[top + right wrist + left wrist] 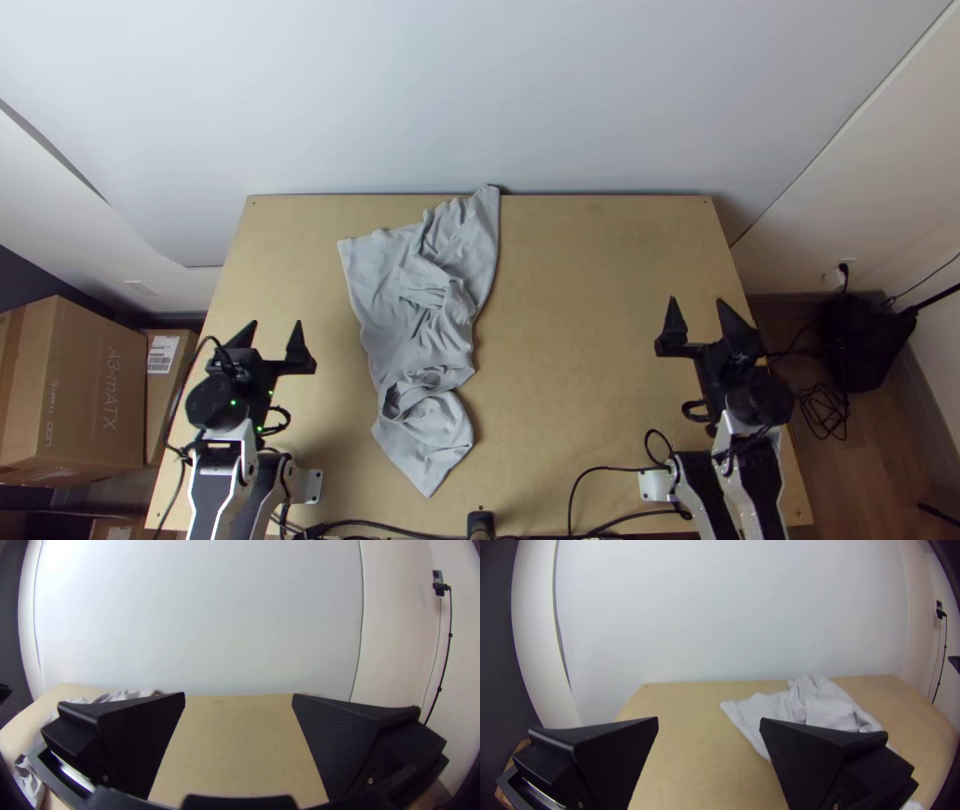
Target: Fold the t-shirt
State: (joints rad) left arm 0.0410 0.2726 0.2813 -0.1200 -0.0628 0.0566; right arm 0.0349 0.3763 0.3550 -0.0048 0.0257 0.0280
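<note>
T-shirt (415,325) lies bunched on the tabletop (580,300), left of centre, reaching the far edge. Left tool (274,325) and right tool (698,302) stand open, apart from it. Pinching its heaped layers could catch several at once, skewing the fold.

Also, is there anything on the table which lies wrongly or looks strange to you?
The t-shirt lies crumpled rather than flat, and its far tip seems to poke slightly past the far edge of the table.
</note>
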